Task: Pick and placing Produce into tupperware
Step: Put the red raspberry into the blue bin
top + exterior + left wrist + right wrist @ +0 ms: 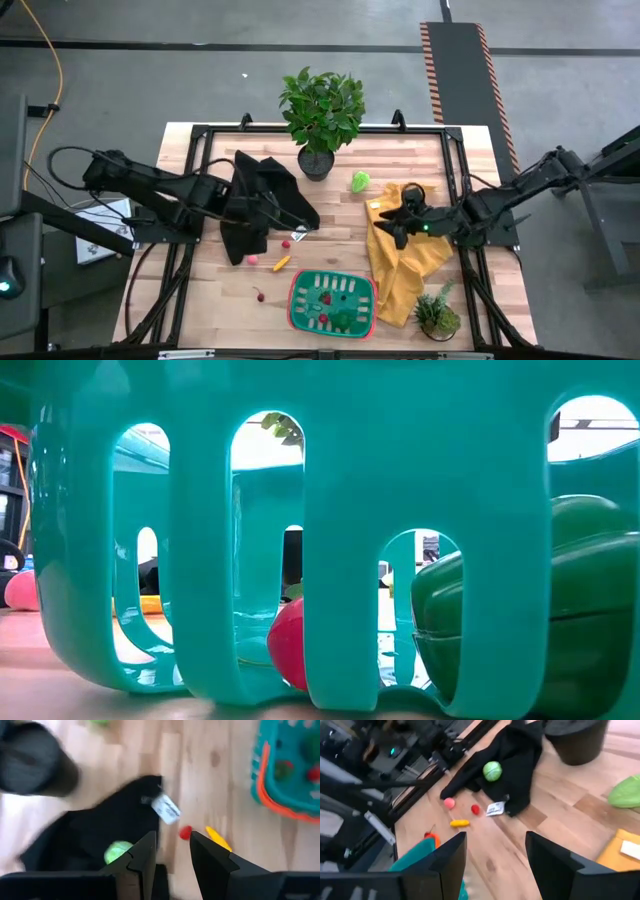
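The tupperware [333, 300], teal-green with a red rim, stands near the table's front edge. It holds a dark green piece [500, 620] and red bits [285, 645]. A lime-green ball [492, 771] rests on a black cloth [260, 200]. On the bare wood lie a red piece [185, 832], a yellow piece [216, 837], a pink piece [252, 260] and a small cherry [260, 295]. A lime-green leafy piece [360, 181] lies near the plant pot. My left gripper [172, 850] hovers open over the black cloth's edge. My right gripper [495, 850] stands half open above the yellow cloth [405, 255].
A leafy potted plant [322, 115] stands at the far middle, and a smaller one [437, 312] at the near right. A white tag [166, 809] sticks out of the black cloth. Bare wood lies between the cloths and the tupperware.
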